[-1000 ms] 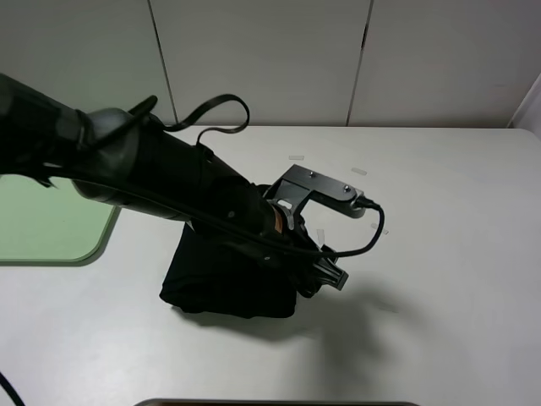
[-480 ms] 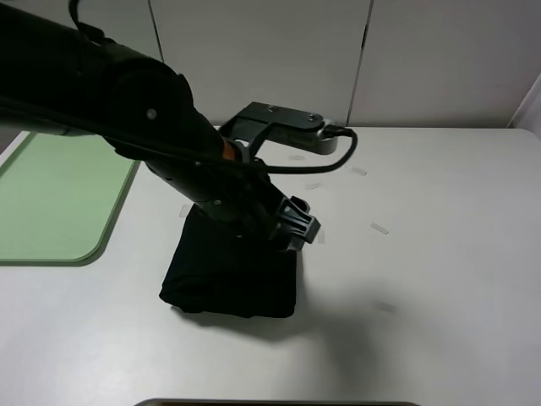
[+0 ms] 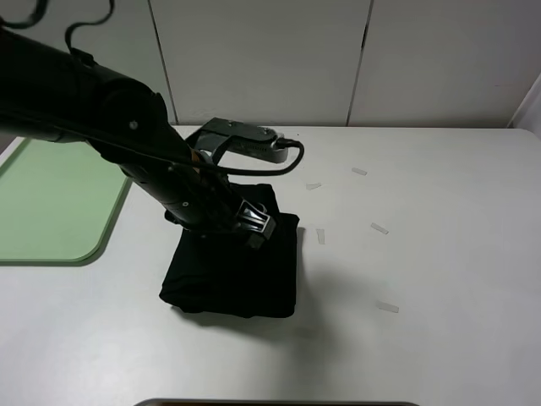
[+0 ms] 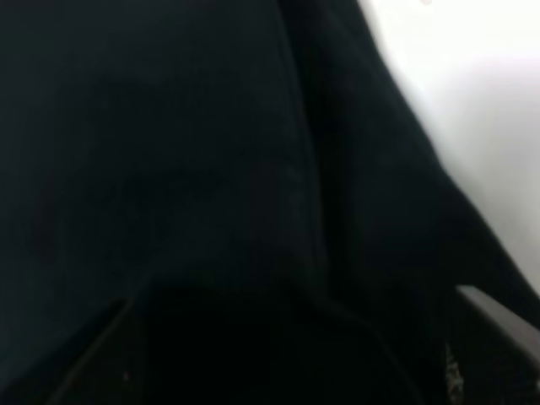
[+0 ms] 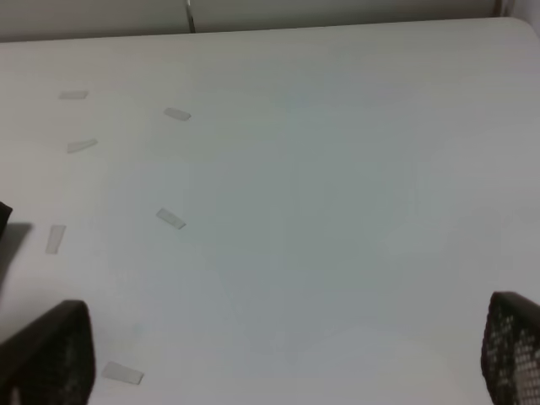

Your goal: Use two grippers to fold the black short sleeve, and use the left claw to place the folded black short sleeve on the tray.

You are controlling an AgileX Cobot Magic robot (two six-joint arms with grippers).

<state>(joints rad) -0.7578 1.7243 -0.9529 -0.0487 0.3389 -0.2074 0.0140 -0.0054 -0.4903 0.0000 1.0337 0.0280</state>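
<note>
- Nearest the high cam: bare white table (image 3: 439, 338) at the front edge, w/ a few small white tape scraps (image 3: 387, 307) on the right half.
- Next back, centre-left: the black short sleeve (image 3: 232, 275) lies on the table as a compact, roughly square black bundle. Folding looks done, judging by its shape; no lettering or label shows.
- Over the bundle's far edge: left claw (image 3: 254, 227) is held up above the cloth, arm reaching in from the upper left. Left wrist view is nearly all black fabric (image 4: 211, 169) very close up, w/ a strip of white table at one corner.
- Claw state: stands part open, not clamped on the shirt. Bundle sits flat, not lifted.
- Right gripper (image 5: 278, 371): not in the high view. Its own wrist view shows two dark finger pads (image 5: 513, 350) at opposite edges, wide apart, nothing between them, over bare table w/ tape scraps. Parked clear of the work.
- Further back, far left: mint-green tray (image 3: 51, 211), apart from the bundle, w/ the visible part bare; left arm covers part of it.
- Progress est.: fold step finished; left to do = secure grasp, lift, carry leftward, set bundle on tray, let go. Prob. just past halfway.
- Risk, as a guess: a loose pinch on the top layers only could let the fold open during the carry.
</note>
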